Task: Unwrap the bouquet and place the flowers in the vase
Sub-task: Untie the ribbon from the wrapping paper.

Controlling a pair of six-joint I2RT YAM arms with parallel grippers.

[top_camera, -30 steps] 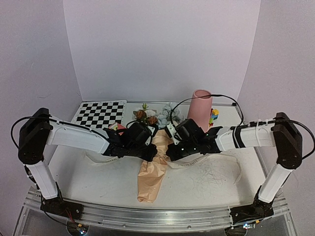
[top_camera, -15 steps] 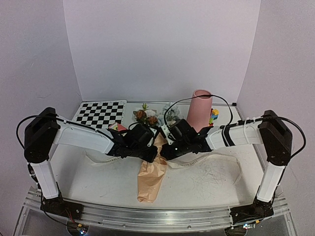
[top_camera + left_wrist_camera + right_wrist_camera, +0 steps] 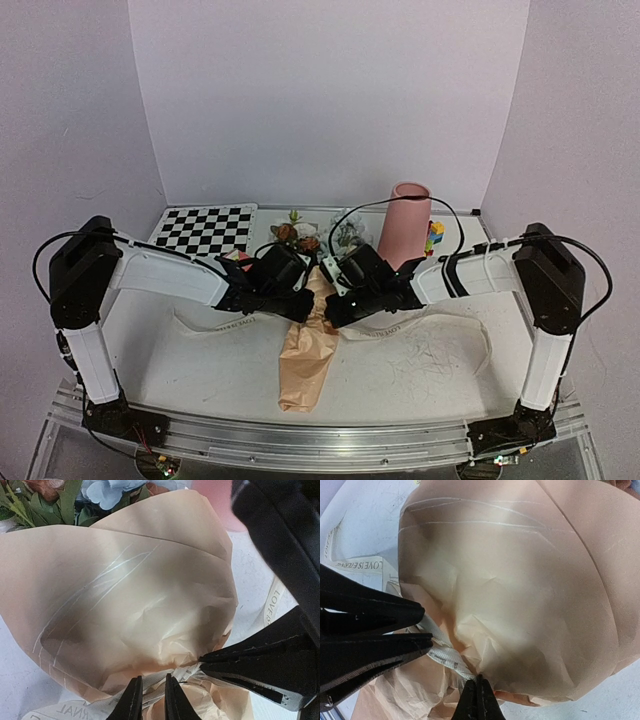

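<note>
Roughly at the middle of the counter (image 3: pixel 430 365): wrapped bouquet (image 3: pixel 308 350) lying flat, flowers (image 3: pixel 300 236) toward the far edge. Pinching the ribbon (image 3: pixel 445 657) at its waist, left tool (image 3: pixel 151 700), nearly closed. Opposite, right tool (image 3: pixel 478 697) shut tight, tips touching the ribbon. Upright by the far edge, right of the flowers, vase (image 3: pixel 405 222).

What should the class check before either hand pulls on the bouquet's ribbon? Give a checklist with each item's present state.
1. Left hand grips the ribbon: ok, closed on it at the waist of the paper.
2. Right hand grips the ribbon: cannot tell; it is shut, tips right at it.
3. Ribbon undone: not ok, tied round the paper.
4. Vase upright: ok.
5. Flowers free of the paper: not ok.
</note>
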